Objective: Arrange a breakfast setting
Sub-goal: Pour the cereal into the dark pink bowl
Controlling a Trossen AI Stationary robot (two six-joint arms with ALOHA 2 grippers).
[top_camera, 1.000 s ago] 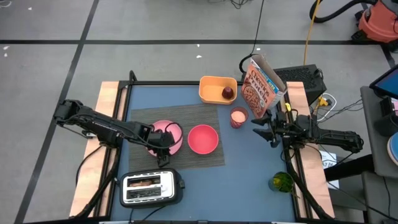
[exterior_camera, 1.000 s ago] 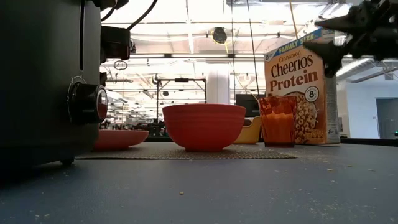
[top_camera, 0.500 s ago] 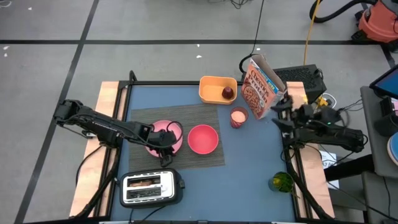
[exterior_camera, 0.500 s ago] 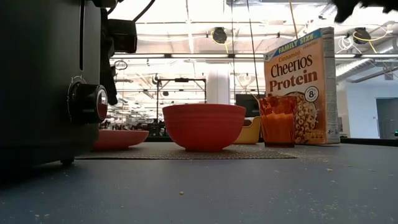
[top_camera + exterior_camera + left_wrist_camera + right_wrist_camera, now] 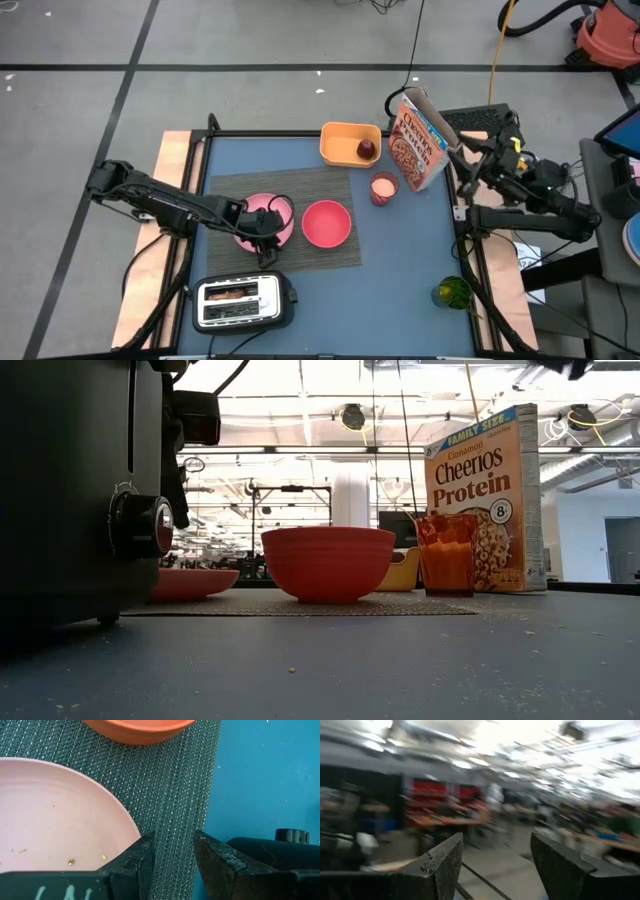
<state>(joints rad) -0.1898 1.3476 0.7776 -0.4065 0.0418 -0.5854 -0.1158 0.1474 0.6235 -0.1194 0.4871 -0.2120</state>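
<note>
The grey placemat [image 5: 300, 190] lies on the blue table. On it are the pink plate [image 5: 262, 212] and the pink bowl [image 5: 326, 223]. The dark red fruit [image 5: 368, 149] sits in a yellow tray [image 5: 345, 140] at the far edge. A brown toast slice [image 5: 228, 295] stands in the toaster's slot. The gold spoon is out of view. My left gripper [image 5: 174, 840] is open, low over the placemat [image 5: 170, 780] at the plate's near right rim [image 5: 131, 827]. My right gripper [image 5: 497, 845] is open and empty, raised near the table's right edge [image 5: 472, 168].
A black-and-silver toaster [image 5: 243, 302] stands at the near edge, left. A glass of pink drink [image 5: 383, 188] and a cereal box [image 5: 420, 145] stand to the right of the placemat. A green object [image 5: 452, 292] lies at the near right corner.
My right gripper has risen from beside the glass and drawn back toward the table's right and far edge. It has tipped up, and its wrist view now looks into the room.
</note>
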